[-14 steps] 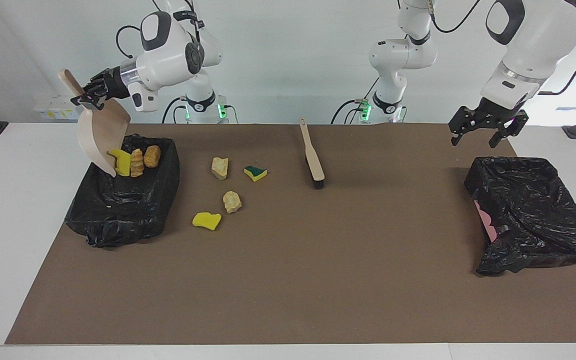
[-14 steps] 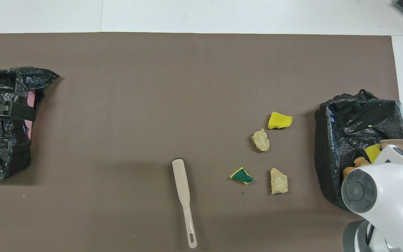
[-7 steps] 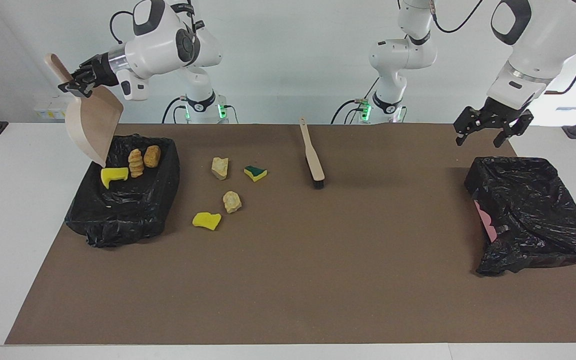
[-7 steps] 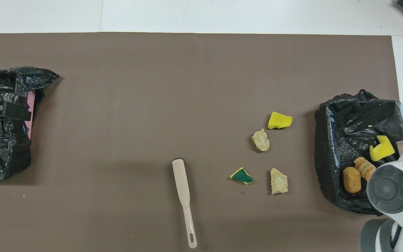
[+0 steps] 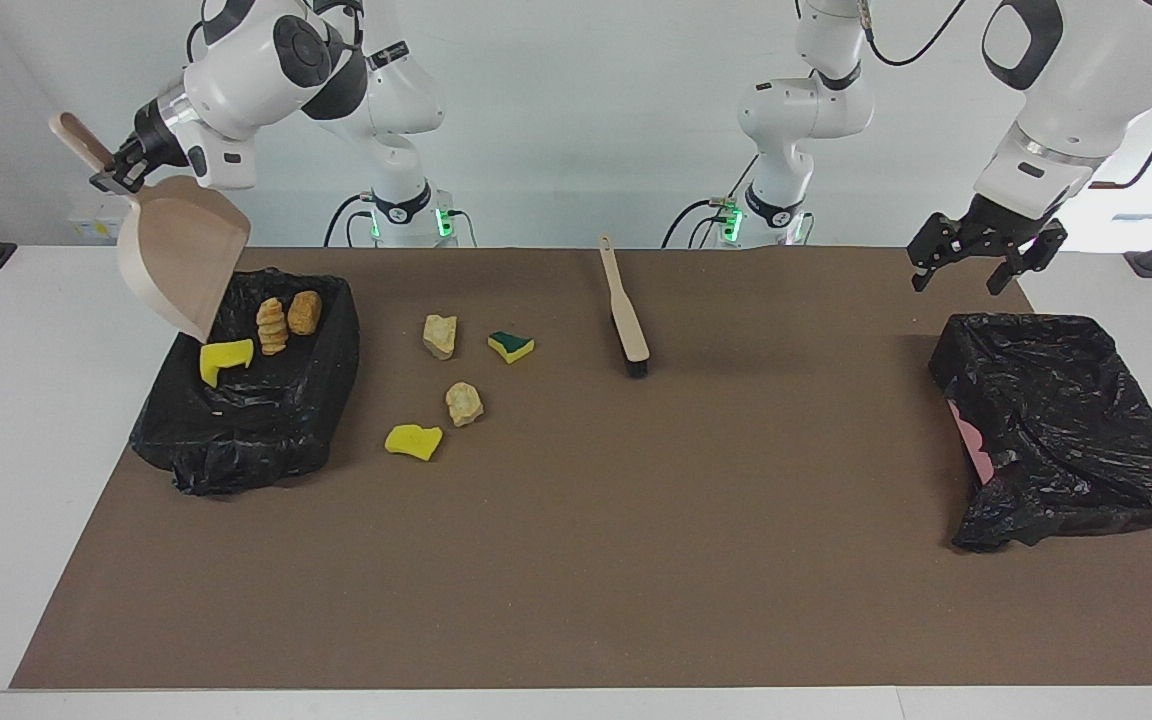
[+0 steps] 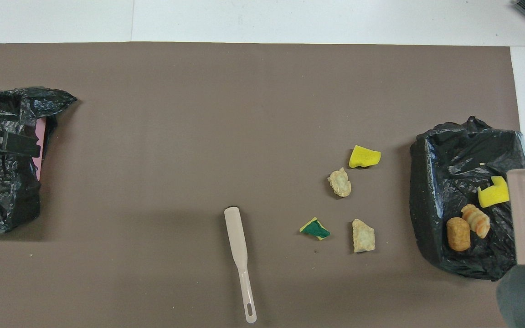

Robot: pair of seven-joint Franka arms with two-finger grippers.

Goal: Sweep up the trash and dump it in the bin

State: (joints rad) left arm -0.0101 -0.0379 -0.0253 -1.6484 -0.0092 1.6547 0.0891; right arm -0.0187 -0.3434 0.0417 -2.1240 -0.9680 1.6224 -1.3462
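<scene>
Over the bin (image 5: 266, 420) at the right arm's end of the table (image 5: 636, 550), the right fingers (image 5: 108, 178) clamp a tilted dustpan (image 5: 181, 255), three scraps (image 5: 271, 325) dumped inside, four scraps (image 5: 451, 385) beside it, left fingers (image 5: 976, 262) wide; swinging back low could snag the liner.

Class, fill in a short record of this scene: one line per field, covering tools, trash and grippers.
right gripper: shut on dustpan, tilted over bin
left gripper: open, over second bin
trash in bin: yellow sponge, two brown lumps
trash on mat: four pieces
brush: lying on mat, untouched
</scene>
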